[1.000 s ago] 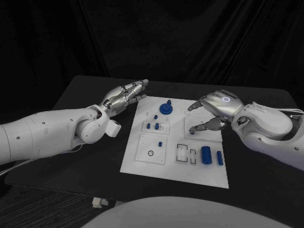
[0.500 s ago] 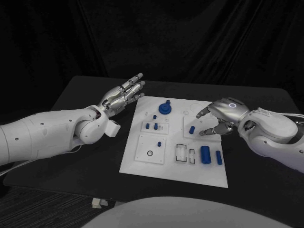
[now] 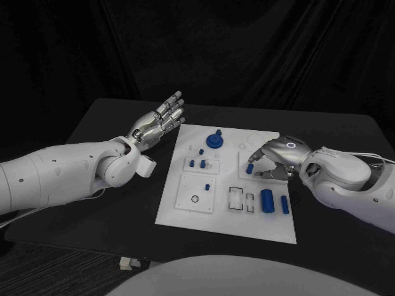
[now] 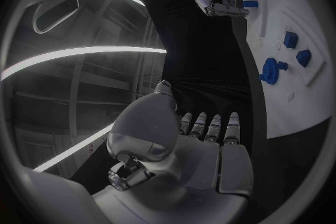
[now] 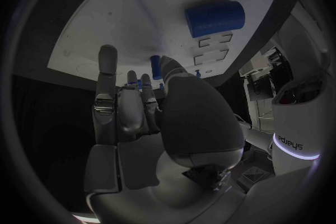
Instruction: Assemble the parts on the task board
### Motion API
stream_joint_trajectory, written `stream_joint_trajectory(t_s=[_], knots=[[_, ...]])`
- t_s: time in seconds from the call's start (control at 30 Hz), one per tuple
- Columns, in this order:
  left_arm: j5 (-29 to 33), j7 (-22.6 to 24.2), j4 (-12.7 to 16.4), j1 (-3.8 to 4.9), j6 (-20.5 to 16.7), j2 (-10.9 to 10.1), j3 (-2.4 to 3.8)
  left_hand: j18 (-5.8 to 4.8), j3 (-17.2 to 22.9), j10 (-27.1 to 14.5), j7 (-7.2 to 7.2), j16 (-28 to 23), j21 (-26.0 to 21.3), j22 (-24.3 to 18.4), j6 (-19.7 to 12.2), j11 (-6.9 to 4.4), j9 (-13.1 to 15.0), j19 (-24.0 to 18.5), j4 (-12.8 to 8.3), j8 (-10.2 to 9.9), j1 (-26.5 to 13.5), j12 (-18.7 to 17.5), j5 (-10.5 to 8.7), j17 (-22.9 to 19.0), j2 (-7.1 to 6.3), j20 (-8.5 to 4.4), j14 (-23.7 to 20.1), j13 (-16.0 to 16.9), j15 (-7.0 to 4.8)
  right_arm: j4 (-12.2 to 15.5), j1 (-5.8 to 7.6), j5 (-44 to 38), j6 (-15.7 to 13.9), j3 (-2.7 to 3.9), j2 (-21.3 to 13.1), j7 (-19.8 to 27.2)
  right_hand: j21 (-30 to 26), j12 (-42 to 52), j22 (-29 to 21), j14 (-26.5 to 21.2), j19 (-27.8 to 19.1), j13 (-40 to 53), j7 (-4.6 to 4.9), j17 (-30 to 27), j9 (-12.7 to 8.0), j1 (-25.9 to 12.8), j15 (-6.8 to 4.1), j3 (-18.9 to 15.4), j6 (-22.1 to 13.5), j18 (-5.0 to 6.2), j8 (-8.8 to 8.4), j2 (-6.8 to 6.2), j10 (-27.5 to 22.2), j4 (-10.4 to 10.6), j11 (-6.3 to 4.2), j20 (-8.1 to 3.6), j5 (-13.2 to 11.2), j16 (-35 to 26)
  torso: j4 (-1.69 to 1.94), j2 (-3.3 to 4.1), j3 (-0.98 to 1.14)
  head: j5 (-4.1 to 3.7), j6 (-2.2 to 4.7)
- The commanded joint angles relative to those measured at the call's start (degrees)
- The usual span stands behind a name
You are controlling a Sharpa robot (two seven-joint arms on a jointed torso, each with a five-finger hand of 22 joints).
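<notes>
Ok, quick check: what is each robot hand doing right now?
Left robot hand: open, fingers spread, raised beside the task board.
Right robot hand: reaching for a small blue part on the board.

Left hand [image 3: 159, 119] raised, fingers straight and spread — holding nothing; right hand [image 3: 275, 158] lowered, fingers curled down

No readable text apart from partial lettering on a white robot part [image 5: 297, 123].
</notes>
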Motion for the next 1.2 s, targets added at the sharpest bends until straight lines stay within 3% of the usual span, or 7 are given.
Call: stream_joint_trajectory(t_s=[0.03, 0.17, 0.5, 0.8, 0.9, 1.07, 1.2], knots=[[0.3, 11.1, 0.2, -0.10, 0.5, 0.1, 0.06, -0.02, 0.5, 0.1, 0.47, -0.4, 0.0, 0.2, 0.7, 0.90, 0.1, 0.1, 0.2, 0.1, 1.0, 0.3, 1.00, 0.0, 0.03, 0.95, 0.0, 0.0, 0.59, -0.4, -0.21, 0.1, 0.5, 0.04, 0.6, 1.1, -0.4, -0.3, 0.1, 0.6, -0.4, -0.1, 0.31, -0.3, -0.1, 1.1, -0.25, 0.5, -0.2, 0.54, -0.12, 0.41, 0.7, -1.1, -0.01, -0.08, 2.0, -0.3, 0.05, -0.03, -0.01, 0.00, -0.01], [0.3, 10.9, 0.2, -0.13, 1.3, 0.1, 0.06, 0.53, 0.8, 0.1, 2.93, -0.4, 0.1, 0.3, 1.8, 2.25, 0.4, 0.2, 0.2, 0.4, 1.7, 0.6, 2.00, 0.0, 0.12, 2.22, 0.0, 0.1, 1.15, -1.2, -0.37, 0.7, 1.0, 0.04, 1.5, 1.5, -0.5, -0.1, 0.2, 0.4, -0.5, 0.0, 0.50, -0.7, -0.2, 1.8, -0.32, 0.9, 0.0, 0.56, -0.07, 0.60, 1.6, -1.8, -0.19, -0.12, 1.7, -0.5, 0.03, -0.01, -0.02, 0.00, -0.01], [0.3, 10.5, 0.1, -0.19, 2.1, 0.1, 0.06, 0.88, 1.3, 0.3, 5.12, -0.4, 0.1, 0.5, 3.3, 4.85, 0.6, 0.3, 0.2, 0.6, 2.9, 1.5, 3.32, 0.0, 0.30, 3.12, 0.0, 0.2, 1.64, -2.3, -0.70, 1.4, 0.8, 0.04, 2.9, 2.1, -0.7, 0.7, 0.7, 0.0, -1.0, 0.2, 1.23, -1.3, 0.0, 4.0, -0.38, 2.9, 0.7, 0.54, 0.13, 0.72, 4.0, -3.8, -0.22, -0.22, 2.2, -0.9, 0.05, -0.01, -0.03, 0.16, -0.01], [0.3, 10.3, 0.1, -0.30, 2.6, 0.3, 0.05, 0.90, 1.3, 0.3, 5.59, -0.4, 0.2, 0.5, 3.8, 5.08, 0.7, 0.3, 0.2, 0.7, 3.0, 1.6, 3.49, 0.0, 0.38, 3.23, 0.0, 0.2, 1.69, -2.7, -0.75, 1.5, 0.6, 0.04, 3.4, 2.4, -0.6, 1.8, 1.6, -0.2, -1.3, 0.5, 1.62, -1.6, 1.3, 5.1, -0.69, 5.7, 4.2, 0.53, 2.19, 0.61, 7.0, -4.6, -0.65, -0.53, 1.9, -1.0, 0.03, -0.02, -0.02, 0.17, -0.01], [0.3, 10.3, 0.1, -0.33, 2.6, 0.3, 0.05, 0.90, 1.3, 0.3, 5.59, -0.4, 0.2, 0.5, 3.8, 5.08, 0.7, 0.3, 0.2, 0.7, 3.0, 1.6, 3.49, 0.0, 0.38, 3.23, 0.0, 0.2, 1.69, -2.7, -0.75, 1.5, 0.3, 0.04, 3.5, 2.5, -0.4, 1.8, 2.4, -0.3, -1.5, 0.3, 1.93, -1.6, 2.4, 6.2, -0.88, 9.7, 5.5, 0.48, 3.44, 0.21, 7.8, -5.5, -0.80, -0.78, -4.2, -1.0, 0.03, -0.02, -0.02, 0.20, -0.01], [0.3, 10.2, 0.0, -0.38, 2.6, 0.3, 0.05, 0.90, 1.4, 0.3, 5.67, -0.4, 0.2, 0.5, 3.9, 5.12, 0.7, 0.3, 0.2, 0.8, 3.1, 1.6, 3.55, 0.0, 0.39, 3.25, 0.0, 0.2, 1.71, -2.7, -0.76, 1.5, -0.4, 0.05, 3.5, 2.8, -0.1, 2.1, 3.4, -0.2, -1.6, 0.3, 2.63, -1.7, 3.7, 6.1, -1.11, 13.4, 7.1, 0.50, 4.93, -0.79, 9.2, -6.4, -1.13, -0.98, -5.3, -1.0, 0.02, -0.01, -0.02, 0.20, -0.01], [0.3, 10.2, 0.0, -0.43, 2.7, 0.4, 0.05, 0.90, 1.4, 0.3, 5.67, -0.4, 0.2, 0.5, 3.9, 5.12, 0.7, 0.3, 0.2, 0.8, 3.1, 1.6, 3.56, 0.0, 0.40, 3.26, 0.0, 0.2, 1.72, -2.5, -0.75, 1.5, -0.6, 0.05, 3.5, 2.7, 0.1, 2.7, 3.8, -0.1, -1.6, 0.5, 2.57, -1.5, 4.9, 5.6, -1.24, 14.6, 9.2, 0.50, 6.52, -0.99, 10.8, -6.9, -1.35, -1.10, -5.8, -0.9, 0.02, -0.02, -0.01, 0.25, -0.01]])
